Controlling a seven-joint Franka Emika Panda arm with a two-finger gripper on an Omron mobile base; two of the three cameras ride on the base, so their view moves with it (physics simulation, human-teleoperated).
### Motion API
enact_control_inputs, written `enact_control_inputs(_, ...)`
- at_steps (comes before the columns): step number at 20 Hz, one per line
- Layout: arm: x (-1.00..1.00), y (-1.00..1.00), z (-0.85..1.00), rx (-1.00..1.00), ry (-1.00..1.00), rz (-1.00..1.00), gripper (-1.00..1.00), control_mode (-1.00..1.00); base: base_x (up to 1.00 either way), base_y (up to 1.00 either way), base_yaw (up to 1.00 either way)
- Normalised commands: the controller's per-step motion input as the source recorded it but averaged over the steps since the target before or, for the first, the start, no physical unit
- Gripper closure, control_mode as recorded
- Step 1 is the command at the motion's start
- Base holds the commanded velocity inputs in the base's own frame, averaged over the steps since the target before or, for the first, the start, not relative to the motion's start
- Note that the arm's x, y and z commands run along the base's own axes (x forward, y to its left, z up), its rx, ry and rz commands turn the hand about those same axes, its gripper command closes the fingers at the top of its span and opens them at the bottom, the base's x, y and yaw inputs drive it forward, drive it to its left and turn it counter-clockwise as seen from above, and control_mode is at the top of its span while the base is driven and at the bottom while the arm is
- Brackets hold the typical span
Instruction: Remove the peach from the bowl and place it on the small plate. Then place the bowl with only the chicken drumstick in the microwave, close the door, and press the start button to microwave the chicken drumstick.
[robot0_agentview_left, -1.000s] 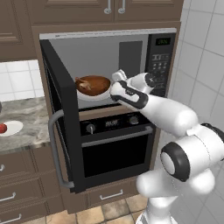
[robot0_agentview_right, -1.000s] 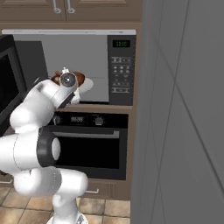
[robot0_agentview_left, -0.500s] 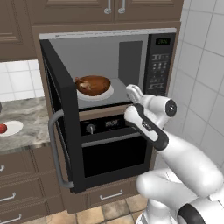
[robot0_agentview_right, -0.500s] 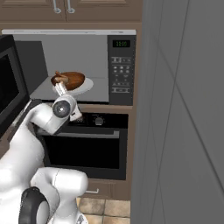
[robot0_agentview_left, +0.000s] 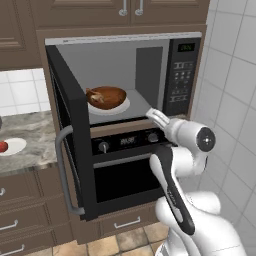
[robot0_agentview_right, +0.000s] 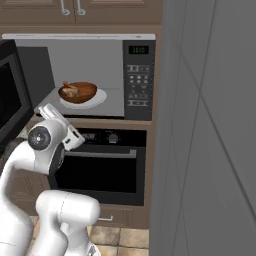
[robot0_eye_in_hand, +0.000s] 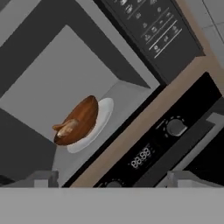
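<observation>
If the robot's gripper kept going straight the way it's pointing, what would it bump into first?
Probably the bowl inside the microwave. The open gripper points into the open cavity, and the hand view has the bowl nearly centred ahead. Depth is unclear, so it might pass beside it and hit the back wall.

A home kitchen, shown by brown wooden cabinets (robot0_agentview_left: 100, 10), a built-in black and silver microwave (robot0_agentview_left: 125, 80) above a black oven with knobs (robot0_agentview_left: 125, 165), a speckled stone counter (robot0_agentview_left: 25, 145) and white wall tiles (robot0_agentview_left: 235, 75).

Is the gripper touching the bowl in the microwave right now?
Apart. In the left base view the open gripper sits outside the microwave, with bare floor between it and the bowl.
</observation>
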Motion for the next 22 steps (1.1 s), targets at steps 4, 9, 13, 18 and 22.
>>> enact_control_inputs(4,-1.0,0.0,0.32,-0.3,0.06,0.0,-1.0,-1.0,0.0,0.0,0.0)
enact_control_inputs(9,-1.0,0.0,0.25,-0.29,0.03,0.0,-1.0,-1.0,0.0,0.0,0.0)
enact_control_inputs(13,-1.0,0.0,0.04,-0.27,0.01,0.0,-1.0,-1.0,0.0,0.0,0.0)
enact_control_inputs(18,-1.0,0.0,0.0,-0.22,0.0,0.0,-1.0,-1.0,0.0,0.0,0.0)
enact_control_inputs(22,-0.98,-0.03,-0.07,-0.22,0.0,0.04,-1.0,-1.0,0.0,0.0,0.0)
